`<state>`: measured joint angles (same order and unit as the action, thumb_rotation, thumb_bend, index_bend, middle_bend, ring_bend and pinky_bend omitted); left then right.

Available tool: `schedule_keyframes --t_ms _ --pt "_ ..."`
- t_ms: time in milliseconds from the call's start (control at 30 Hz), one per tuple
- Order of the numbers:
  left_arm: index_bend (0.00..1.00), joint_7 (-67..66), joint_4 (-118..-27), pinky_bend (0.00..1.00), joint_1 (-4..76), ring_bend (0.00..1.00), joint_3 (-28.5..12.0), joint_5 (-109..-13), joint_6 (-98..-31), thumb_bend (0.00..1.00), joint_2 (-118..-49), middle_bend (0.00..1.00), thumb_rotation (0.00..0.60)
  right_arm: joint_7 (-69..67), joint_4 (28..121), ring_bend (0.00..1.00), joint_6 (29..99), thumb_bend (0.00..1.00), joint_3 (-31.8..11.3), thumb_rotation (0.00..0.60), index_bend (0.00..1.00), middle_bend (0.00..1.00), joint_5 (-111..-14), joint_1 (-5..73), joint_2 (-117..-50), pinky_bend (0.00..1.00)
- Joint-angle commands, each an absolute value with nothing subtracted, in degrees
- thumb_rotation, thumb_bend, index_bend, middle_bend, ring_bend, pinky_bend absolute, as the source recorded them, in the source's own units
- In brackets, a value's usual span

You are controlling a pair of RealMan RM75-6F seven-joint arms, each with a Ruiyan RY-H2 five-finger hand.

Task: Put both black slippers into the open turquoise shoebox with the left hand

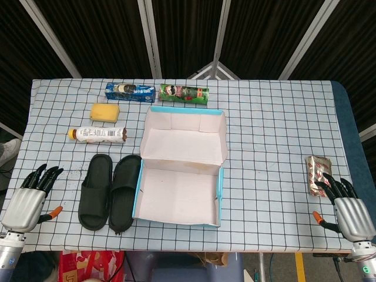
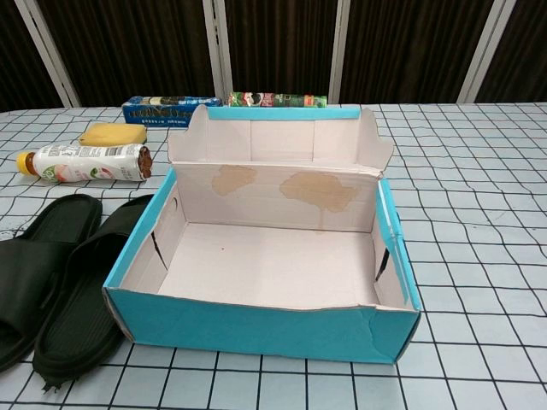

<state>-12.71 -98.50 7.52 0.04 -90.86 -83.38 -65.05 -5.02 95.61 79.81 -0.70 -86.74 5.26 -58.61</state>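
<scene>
1. Your left hand (image 1: 30,197) hovers at the table's (image 1: 276,147) near edge, fingers spread, holding nothing.
2. Just beyond it the two black slippers (image 1: 109,191) lie side by side, the farther one touching the turquoise shoebox (image 1: 179,191), which stands open with its lid back.
3. Your right hand (image 1: 348,208) hovers far right, fingers apart, empty, beside a snack packet (image 1: 317,173).

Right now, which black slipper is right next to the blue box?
The right-hand slipper of the pair. It lies alongside the box; the other slipper lies beyond it, nearer the left hand.
</scene>
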Motion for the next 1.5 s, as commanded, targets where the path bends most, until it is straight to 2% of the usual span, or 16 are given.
schedule_keyframes --t_ms 33,500,833,1100,1500 --pt "0.11 -12.72 -98.51 0.16 7.58 0.04 0.13 -91.00 -83.27 0.26 -65.05 0.10 0.600 -4.82 95.78 0.16 79.89 0.31 -0.64 0.600 0.21 0.10 -86.62 5.11 -58.51 0.07" --pt "0.10 -13.26 -98.73 0.16 7.71 0.04 0.37 -91.94 -83.43 0.26 -65.30 0.09 0.600 -4.80 95.93 0.16 80.20 0.31 -0.64 0.600 0.21 0.10 -86.29 4.71 -58.27 0.07" --pt "0.03 -16.91 -100.53 0.16 6.60 0.04 1.19 -89.91 -82.94 0.22 -65.72 0.07 0.600 -5.70 95.85 0.16 80.83 0.31 -0.55 0.600 0.21 0.10 -86.55 4.25 -58.09 0.07" --pt "0.03 -24.51 -93.77 0.16 5.68 0.04 3.64 -91.31 -81.87 0.18 -71.05 0.06 0.600 -6.87 95.40 0.16 81.53 0.31 -0.63 0.600 0.21 0.10 -86.87 3.93 -57.76 0.07" --pt "0.03 -22.16 -82.54 0.16 6.78 0.04 2.83 -93.88 -82.40 0.17 -80.85 0.07 0.600 -8.07 94.96 0.16 81.26 0.31 -0.71 0.600 0.21 0.10 -86.63 3.87 -57.52 0.07"
